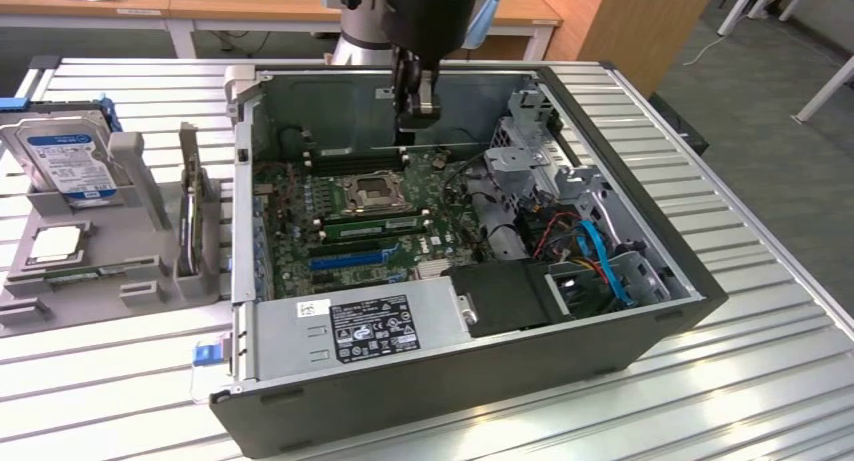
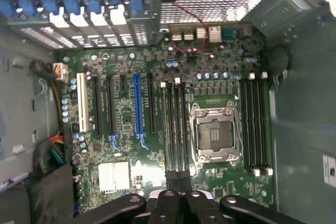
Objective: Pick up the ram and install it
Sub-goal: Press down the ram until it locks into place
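**Desk:** While the arm hangs there, list me what you have.

**Operator:** Item one, the gripper (image 1: 415,116): above the open computer case (image 1: 467,381), high over its far end. It is clenched, tips together in the wrist view (image 2: 177,182), and I see nothing between them.

**Desk:** And the ram?

**Operator:** Item two, the ram (image 1: 74,274): outside the case, on the exterior view's left. I take it to be the thin green strip lying in the grey tray (image 1: 134,281), just beside the square chip (image 1: 56,243). It is small, so I am not certain.

**Desk:** Step in hand?

**Operator:** By my reading, the pick-up is not yet done. The memory slots (image 2: 177,129) inside the case do not all look bare. A pick calls for released tips, travel out of the case to the tray, and a grip on the strip's long sides.
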Controlling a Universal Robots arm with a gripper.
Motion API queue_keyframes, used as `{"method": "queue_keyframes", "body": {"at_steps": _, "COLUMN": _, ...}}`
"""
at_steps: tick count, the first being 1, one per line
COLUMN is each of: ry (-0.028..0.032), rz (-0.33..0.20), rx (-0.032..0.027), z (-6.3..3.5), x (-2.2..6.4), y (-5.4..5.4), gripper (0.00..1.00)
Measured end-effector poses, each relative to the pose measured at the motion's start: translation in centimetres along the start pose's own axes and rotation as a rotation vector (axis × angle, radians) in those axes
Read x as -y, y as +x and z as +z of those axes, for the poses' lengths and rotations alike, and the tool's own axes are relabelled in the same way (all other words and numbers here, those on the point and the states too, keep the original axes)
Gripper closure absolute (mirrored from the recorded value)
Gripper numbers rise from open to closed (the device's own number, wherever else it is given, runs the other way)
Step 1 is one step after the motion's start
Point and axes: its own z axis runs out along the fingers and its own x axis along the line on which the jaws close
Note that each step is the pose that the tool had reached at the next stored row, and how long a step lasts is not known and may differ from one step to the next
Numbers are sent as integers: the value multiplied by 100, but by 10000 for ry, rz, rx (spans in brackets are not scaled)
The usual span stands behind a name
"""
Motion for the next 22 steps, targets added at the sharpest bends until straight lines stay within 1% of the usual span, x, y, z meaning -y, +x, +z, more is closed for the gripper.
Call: {"method": "queue_keyframes", "body": {"at_steps": 22, "ry": 187, "rz": 3821, "rx": 84, "z": 18, "x": 0, "y": 1, "gripper": 90}}
